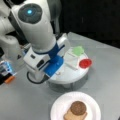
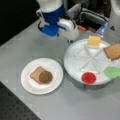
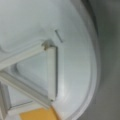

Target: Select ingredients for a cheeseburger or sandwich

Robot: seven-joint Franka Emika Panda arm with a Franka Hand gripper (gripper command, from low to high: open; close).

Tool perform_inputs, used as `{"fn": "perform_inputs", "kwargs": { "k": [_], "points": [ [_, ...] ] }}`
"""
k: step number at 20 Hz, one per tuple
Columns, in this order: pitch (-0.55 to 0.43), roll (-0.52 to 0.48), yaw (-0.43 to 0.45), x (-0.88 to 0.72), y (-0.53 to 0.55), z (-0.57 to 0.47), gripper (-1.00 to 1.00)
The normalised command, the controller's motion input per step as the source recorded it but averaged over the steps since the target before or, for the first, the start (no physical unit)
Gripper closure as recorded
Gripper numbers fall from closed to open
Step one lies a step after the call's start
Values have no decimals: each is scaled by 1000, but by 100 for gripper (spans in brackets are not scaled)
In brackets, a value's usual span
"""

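A tan bread square [image 2: 36,73] lies on the white paper plate [image 2: 27,85] with the dark brown patty [image 2: 46,77] on top of it; both also show in a front view, bread [image 1: 70,116] and patty [image 1: 78,107]. The white divided tray [image 2: 72,72] holds the yellow-orange cheese square [image 2: 94,40], another bread square [image 2: 113,51], the green leaf [image 2: 112,72] and the red disc [image 2: 88,77]. My gripper [image 2: 70,39] hangs over the tray's rim at a front view's upper left, beside the cheese and holding nothing visible. The wrist view shows the tray's dividers [image 3: 51,72] and a corner of the cheese [image 3: 37,115].
A grey table [image 2: 75,105] carries both plate and tray. Behind the tray stands dark equipment [image 2: 92,17] with an orange part [image 2: 81,28]. In a front view the arm's body [image 1: 37,32] covers the tray's left side [image 1: 72,78]; cables and a small orange item [image 1: 9,79] sit at the left.
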Motion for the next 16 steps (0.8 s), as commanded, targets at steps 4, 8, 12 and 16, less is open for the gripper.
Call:
{"fn": "perform_inputs", "kwargs": {
  "k": [4, 8, 12, 16],
  "points": [
    [-56, -325, 48, -444, 472, -34, -100],
    [10, -286, 65, -287, 357, -155, -100],
    [-25, -203, 119, -177, 162, -273, -100],
    [-117, -76, 75, -114, 112, -283, -100]
  ]
}}
